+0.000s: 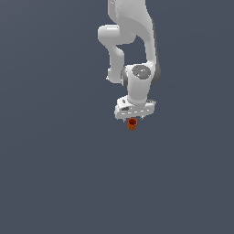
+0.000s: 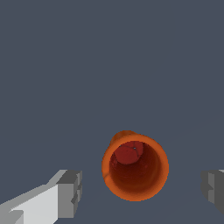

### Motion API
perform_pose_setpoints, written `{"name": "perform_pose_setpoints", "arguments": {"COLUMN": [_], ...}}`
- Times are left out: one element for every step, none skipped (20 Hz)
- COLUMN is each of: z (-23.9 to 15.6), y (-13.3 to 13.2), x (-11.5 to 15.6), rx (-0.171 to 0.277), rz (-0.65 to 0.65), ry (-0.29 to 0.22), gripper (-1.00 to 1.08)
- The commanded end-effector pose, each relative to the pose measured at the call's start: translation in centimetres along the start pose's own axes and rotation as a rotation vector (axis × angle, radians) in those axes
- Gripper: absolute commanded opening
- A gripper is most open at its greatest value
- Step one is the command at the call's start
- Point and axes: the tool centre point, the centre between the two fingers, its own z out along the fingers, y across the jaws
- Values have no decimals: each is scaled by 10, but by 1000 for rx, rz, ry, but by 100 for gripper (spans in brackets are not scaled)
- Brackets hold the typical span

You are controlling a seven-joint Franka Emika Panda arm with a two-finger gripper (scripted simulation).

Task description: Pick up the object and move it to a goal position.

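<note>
The white arm hangs with its pincer (image 1: 133,118) directly above the object (image 1: 132,124), a small orange-red, cup-like hollow piece standing on the plain grey worktop (image 1: 55,173). In the exterior view the object shows just beneath the pincer's lower edge, so close that contact cannot be told from that view. The wrist view looks down into the object (image 2: 135,167): a round open rim, darker inner walls and a red floor, the mouth facing up toward the camera. The pincer is released, its two grey fingertips (image 2: 70,192) spread wide, one on each side of the object and each clear of the rim, with bare worktop showing in both gaps. This placement centres the object between the jaws, presumably so that closing them would press on opposite sides of its wall. No goal marker is visible in either view. The object is judged not yet gripped or lifted; the approach appears near its end.
</note>
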Motion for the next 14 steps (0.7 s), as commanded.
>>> {"name": "perform_pose_setpoints", "arguments": {"z": [1, 3, 5, 7, 11, 14, 19, 24, 29, 34, 38, 41, 44, 46], "y": [0, 0, 0, 0, 0, 0, 0, 0, 0, 0, -1, -1, -1, -1], "x": [0, 0, 0, 0, 0, -1, -1, -1, -1, -2, -2, -2, -2, -1], "rx": [0, 0, 0, 0, 0, 0, 0, 0, 0, 0, 0, 0, 0, 0], "rz": [0, 0, 0, 0, 0, 0, 0, -1, -1, -1, -1, -1, -1, -1], "ry": [0, 0, 0, 0, 1, 1, 1, 1, 1, 1, 1, 1, 1, 1], "gripper": [100, 100, 100, 100, 100, 100, 100, 100, 100, 100, 100, 100, 100, 100]}}
